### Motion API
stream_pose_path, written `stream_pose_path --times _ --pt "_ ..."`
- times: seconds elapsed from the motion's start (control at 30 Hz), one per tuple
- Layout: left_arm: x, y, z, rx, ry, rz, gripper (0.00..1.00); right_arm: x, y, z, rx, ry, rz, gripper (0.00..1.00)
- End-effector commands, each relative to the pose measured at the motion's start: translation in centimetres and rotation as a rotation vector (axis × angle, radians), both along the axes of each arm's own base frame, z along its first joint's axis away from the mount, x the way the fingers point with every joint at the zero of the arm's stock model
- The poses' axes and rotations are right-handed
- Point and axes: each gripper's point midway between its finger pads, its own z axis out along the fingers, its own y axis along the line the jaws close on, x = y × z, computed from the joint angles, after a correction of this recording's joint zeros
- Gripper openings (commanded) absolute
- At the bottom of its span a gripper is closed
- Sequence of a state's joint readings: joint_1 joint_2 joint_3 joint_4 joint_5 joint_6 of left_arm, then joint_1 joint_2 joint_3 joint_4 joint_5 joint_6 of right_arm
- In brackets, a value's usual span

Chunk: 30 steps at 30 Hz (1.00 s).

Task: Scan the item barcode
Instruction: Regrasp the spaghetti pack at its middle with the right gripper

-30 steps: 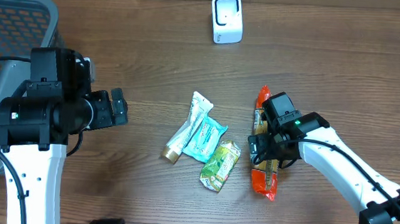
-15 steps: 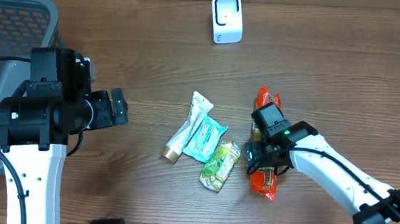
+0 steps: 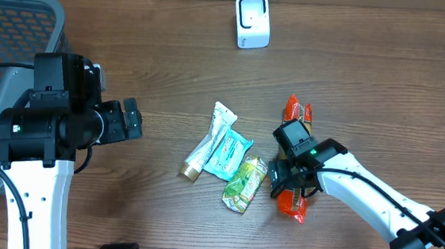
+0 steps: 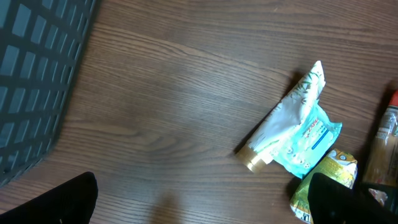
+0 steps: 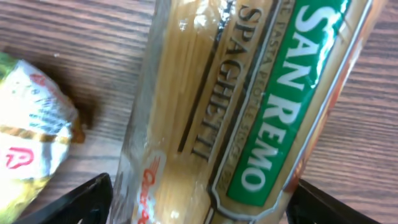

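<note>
The item under my right gripper is a long spaghetti pack with red ends and a green label, lying on the wooden table. In the right wrist view the pack fills the whole span between the two black fingers, which rest against its two sides. The right gripper is closing on it, and the pack still lies flat. A white barcode scanner stands at the far edge. My left gripper hovers open at the left, holding nothing, its jaws wide over bare wood.
A white tube, a teal packet and a green-yellow packet lie in a cluster just left of the spaghetti; the green one nearly touches my right gripper. A grey mesh basket stands at the far left.
My right gripper has slid down and to the left along the spaghetti pack, and its jaws have narrowed onto the pack's sides. The left arm has not moved.
</note>
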<state>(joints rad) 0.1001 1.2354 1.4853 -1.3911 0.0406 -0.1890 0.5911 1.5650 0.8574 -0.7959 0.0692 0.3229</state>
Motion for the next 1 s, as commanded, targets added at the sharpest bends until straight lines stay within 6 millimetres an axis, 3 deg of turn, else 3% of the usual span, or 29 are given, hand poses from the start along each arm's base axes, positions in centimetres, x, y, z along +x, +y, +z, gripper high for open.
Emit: stream_pose_path --times 0.0,0.13,0.27,0.43,0.47,0.53,0.6,0.8,0.97 --pt "0.2 0.0 0.3 -0.009 -0.013 0.017 0.99 -0.7 -0.6 -1.0 -0.024 0.008 -0.017 0.85" --pt "0.2 0.0 0.3 -0.009 -0.013 0.017 0.99 -0.7 -0.6 -1.0 -0.022 0.007 -0.017 0.81" --pt "0.2 0.0 0.3 -0.009 -0.012 0.018 0.99 -0.7 -0.6 -1.0 -0.022 0.008 -0.025 0.62" --pt "0.2 0.0 0.3 -0.009 -0.013 0.017 1.00 -0.6 -0.6 -1.0 -0.018 0.000 -0.040 0.51" --pt "0.2 0.0 0.3 -0.009 -0.012 0.018 1.00 -0.5 -0.6 -1.0 -0.018 0.000 -0.047 0.45" --pt "0.2 0.1 0.3 -0.009 -0.012 0.018 0.99 -0.5 -0.5 -1.0 -0.015 -0.003 -0.047 0.21" --pt "0.2 0.0 0.3 -0.009 -0.012 0.018 1.00 -0.4 -0.4 -1.0 -0.008 -0.005 -0.048 0.04" --pt "0.2 0.0 0.3 -0.009 -0.012 0.018 1.00 -0.2 1.9 0.7 0.125 0.043 -0.028 0.04" --pt "0.2 0.0 0.3 -0.009 -0.012 0.018 1.00 0.2 5.0 5.1 0.395 0.065 0.116 0.04"
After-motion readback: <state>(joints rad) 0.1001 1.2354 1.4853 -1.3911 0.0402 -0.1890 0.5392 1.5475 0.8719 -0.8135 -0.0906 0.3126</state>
